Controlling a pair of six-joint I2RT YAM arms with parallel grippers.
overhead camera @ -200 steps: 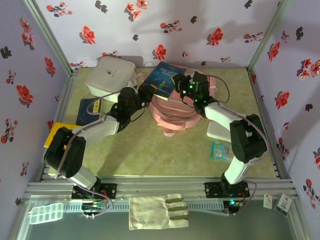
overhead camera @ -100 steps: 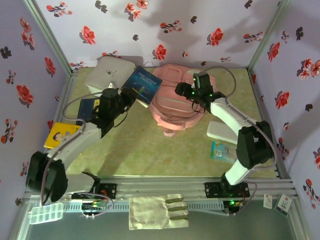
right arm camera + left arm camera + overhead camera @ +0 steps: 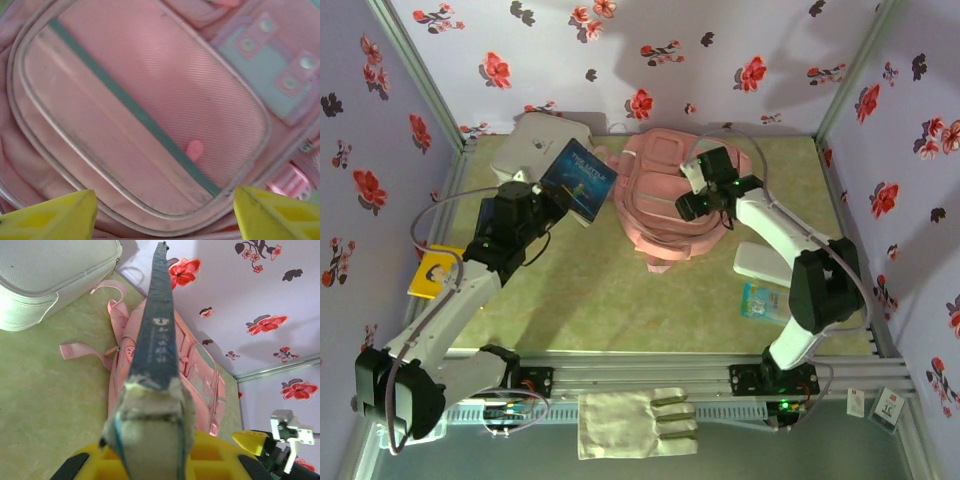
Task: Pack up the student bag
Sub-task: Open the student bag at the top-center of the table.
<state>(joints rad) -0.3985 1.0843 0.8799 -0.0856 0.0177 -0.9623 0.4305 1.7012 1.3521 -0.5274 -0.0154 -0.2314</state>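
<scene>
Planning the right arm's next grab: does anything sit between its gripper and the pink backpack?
Nothing visible does. The right gripper hangs open over the student bag, facing its front panel. The blue book is off to the left, clamped in the left gripper.

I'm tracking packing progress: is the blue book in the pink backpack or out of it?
Out. The left gripper holds the blue book aloft, beside the student bag, near the white box.

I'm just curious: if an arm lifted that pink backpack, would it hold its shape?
Probably not: the student bag looks like soft fabric, slumped flat, so it would likely sag. Its loose strap might snag or trail.
</scene>
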